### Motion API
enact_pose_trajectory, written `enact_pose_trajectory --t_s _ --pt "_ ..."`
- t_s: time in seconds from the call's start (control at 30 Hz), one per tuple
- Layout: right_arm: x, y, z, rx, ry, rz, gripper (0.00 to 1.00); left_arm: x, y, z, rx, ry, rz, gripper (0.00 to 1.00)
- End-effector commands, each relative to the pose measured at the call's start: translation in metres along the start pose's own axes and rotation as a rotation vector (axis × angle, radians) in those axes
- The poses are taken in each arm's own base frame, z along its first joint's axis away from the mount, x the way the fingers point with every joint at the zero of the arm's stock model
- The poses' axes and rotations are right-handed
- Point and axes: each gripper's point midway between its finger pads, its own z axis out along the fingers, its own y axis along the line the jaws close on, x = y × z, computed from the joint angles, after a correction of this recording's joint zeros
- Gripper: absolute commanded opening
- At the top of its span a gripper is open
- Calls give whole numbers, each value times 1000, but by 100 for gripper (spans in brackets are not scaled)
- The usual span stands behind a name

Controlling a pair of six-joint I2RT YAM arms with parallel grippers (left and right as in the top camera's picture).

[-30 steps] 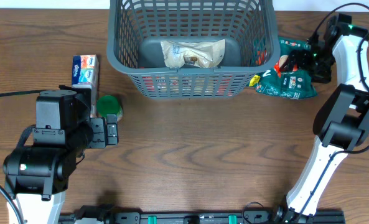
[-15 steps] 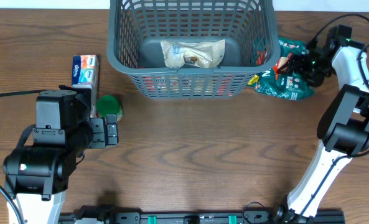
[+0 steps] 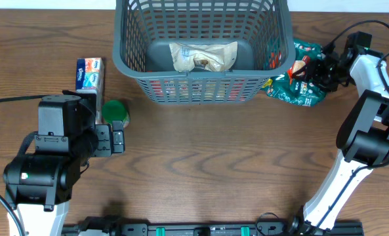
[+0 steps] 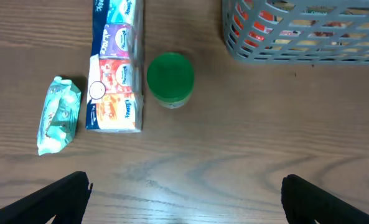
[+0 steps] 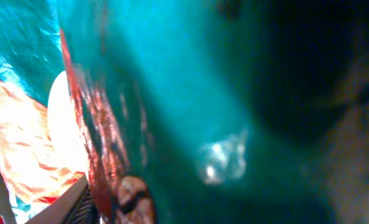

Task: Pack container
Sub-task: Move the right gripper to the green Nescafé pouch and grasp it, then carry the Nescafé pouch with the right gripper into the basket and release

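The container [image 3: 204, 88], a large dark grey lattice basket, stands at the back middle with a beige bag [image 3: 203, 56] lying on its base. Just right of it lies a green snack bag [image 3: 298, 86]. My right gripper [image 3: 317, 68] is closing on this bag's right side. In the right wrist view the green snack bag [image 5: 190, 93] fills almost the whole picture, pressed close, and the fingers are mostly hidden. My left gripper [image 4: 184, 199] hangs open over bare wood at the left, with nothing between its fingers.
A green-lidded jar [image 4: 170, 76], a long tissue pack [image 4: 116, 74] and a small mint-green packet [image 4: 58, 113] lie ahead of the left gripper. The basket's corner [image 4: 308, 31] shows red items through the lattice. Cables trail by the right arm.
My right gripper has closed in on the green snack bag, and the bag has shifted slightly toward the basket. The left arm has not moved.
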Motion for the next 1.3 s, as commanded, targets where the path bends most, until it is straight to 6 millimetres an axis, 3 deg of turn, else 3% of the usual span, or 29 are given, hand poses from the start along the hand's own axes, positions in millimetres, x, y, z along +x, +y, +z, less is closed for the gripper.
enact_pose_trajectory --t_s 0.0,0.1,0.17,0.47,0.6,0.73,0.87,1.03,1.27 --pt "47 -42 46 119 162 92 44 -2 0 -4 -5 -8 16 98" --pt "47 -44 45 120 160 96 24 -1 0 -4 -6 -1 16 98" --pt "47 -44 45 119 159 97 1 -1 0 -4 -6 -1 16 99" --pt "44 -43 41 114 148 116 1 -1 0 -4 -6 -1 16 98" --pt "28 -32 18 113 91 121 1 -1 0 -4 -6 -1 16 98" --pt "2 -12 -32 126 -27 79 1 -1 0 -4 -6 -1 16 98" --pt "-24 10 -107 184 -213 46 1 -1 0 -4 -6 -1 16 98" --pt "-37 28 -195 287 -442 7 1 -1 0 -4 -6 -1 16 98" --pt "-42 89 -319 253 -810 -110 1 -1 0 -4 -6 -1 16 99"
